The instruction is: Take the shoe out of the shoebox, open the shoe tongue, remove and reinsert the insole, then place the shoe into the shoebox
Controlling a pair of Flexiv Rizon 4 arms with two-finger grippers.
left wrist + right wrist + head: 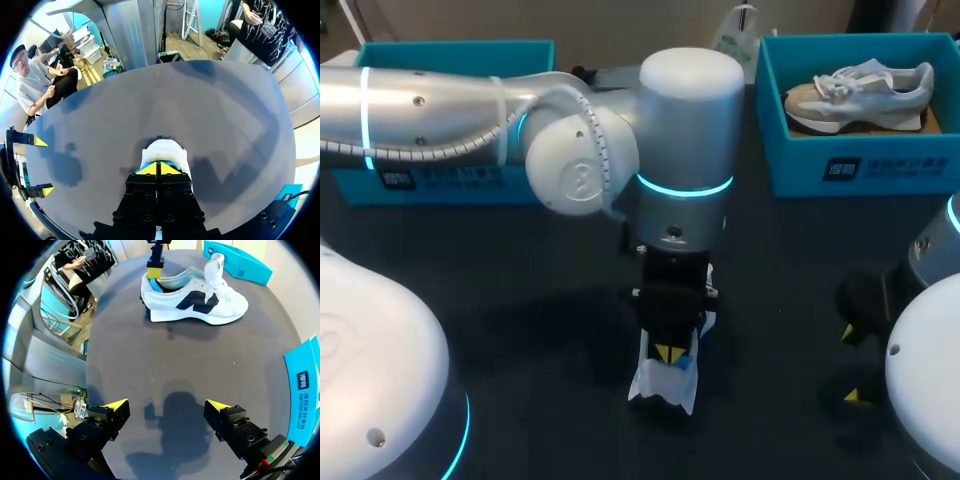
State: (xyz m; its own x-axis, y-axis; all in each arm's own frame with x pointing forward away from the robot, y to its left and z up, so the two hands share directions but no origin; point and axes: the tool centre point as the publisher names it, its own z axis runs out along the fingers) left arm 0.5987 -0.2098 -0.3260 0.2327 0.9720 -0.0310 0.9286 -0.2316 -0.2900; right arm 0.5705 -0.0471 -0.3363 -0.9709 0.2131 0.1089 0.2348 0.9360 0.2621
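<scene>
At the middle of the dark matte table (520, 290), the left gripper (672, 355) is pinching the heel edge of the white shoe (200, 302), its yellow tips pressed almost together on the thin collar. The shoe is standing on its thick sole outside the boxes, with a dark curved patch on its side and its tongue sticking up. The right gripper (167, 406) is hanging spread wide over the tabletop, holding nothing. A grey-and-tan shoe (860, 88) is lying in the teal cardboard shoebox (795, 150) at the right.

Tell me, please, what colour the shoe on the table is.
White shoe with dark markings; right wrist view.
</scene>
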